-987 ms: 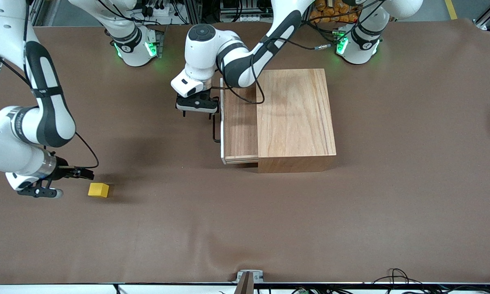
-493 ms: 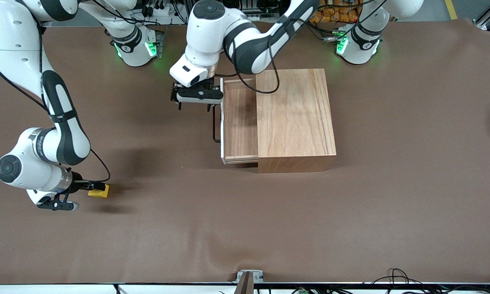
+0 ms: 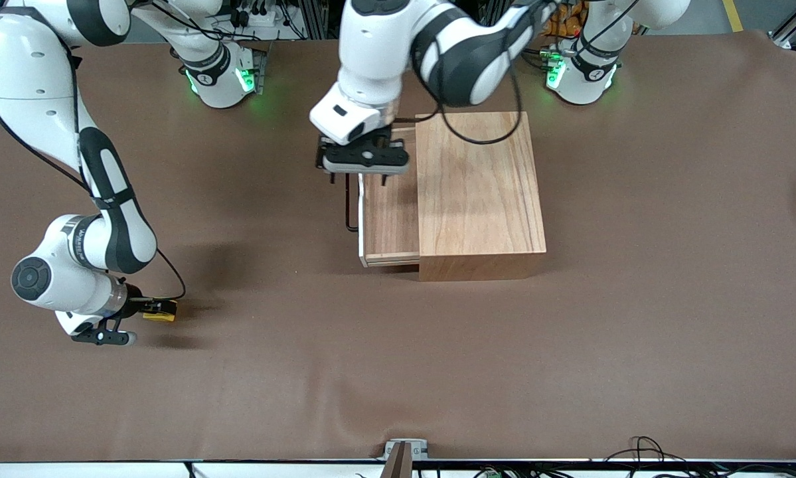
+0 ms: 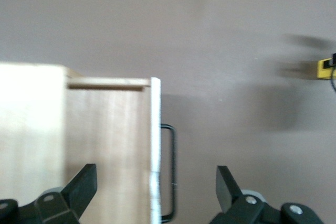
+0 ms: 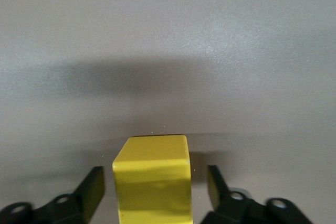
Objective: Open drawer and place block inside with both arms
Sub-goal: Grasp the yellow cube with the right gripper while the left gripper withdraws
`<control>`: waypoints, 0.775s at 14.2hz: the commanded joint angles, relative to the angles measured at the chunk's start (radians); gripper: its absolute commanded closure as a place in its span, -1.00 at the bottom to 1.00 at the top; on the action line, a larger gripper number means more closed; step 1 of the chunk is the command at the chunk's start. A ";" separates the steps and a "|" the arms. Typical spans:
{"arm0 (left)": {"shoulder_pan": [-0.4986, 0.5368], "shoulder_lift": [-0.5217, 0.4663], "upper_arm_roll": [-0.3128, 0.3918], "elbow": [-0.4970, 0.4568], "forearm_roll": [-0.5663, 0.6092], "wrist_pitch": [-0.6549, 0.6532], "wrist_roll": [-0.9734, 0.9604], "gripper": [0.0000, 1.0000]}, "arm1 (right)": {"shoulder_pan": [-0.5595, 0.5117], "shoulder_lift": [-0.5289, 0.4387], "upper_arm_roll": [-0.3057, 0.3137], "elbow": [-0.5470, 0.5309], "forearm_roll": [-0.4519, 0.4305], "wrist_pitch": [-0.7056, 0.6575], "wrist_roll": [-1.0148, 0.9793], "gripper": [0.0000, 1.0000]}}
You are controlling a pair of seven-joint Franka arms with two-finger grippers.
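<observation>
The small yellow block lies on the brown table toward the right arm's end, nearer to the front camera than the wooden box. My right gripper is low at the table, open, one finger on each side of the block with a gap at both sides. The drawer is pulled partly out, and its black wire handle is free. My left gripper hangs open over the drawer's white-edged front panel, holding nothing.
The two green-lit arm bases stand at the table's back edge. A small metal bracket and cables sit at the edge nearest the front camera. The yellow block also shows far off in the left wrist view.
My right gripper has come down until the block is between its fingers, which have drawn closer together. My left gripper has lifted away from the handle and moved over the drawer's front.
</observation>
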 commanded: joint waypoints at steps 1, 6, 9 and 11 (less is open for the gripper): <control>0.085 -0.083 -0.006 -0.036 -0.020 -0.108 0.129 -1.00 | -0.001 0.014 0.000 0.017 0.018 -0.001 0.017 0.82; 0.231 -0.165 -0.006 -0.035 -0.023 -0.252 0.295 -1.00 | 0.008 -0.009 0.000 0.019 0.017 -0.010 0.062 1.00; 0.314 -0.200 -0.006 -0.033 -0.023 -0.338 0.415 -1.00 | 0.010 -0.083 0.002 0.027 0.014 -0.083 0.051 1.00; 0.370 -0.223 -0.006 -0.032 -0.023 -0.383 0.502 -1.00 | 0.034 -0.150 0.005 0.033 0.014 -0.143 0.051 1.00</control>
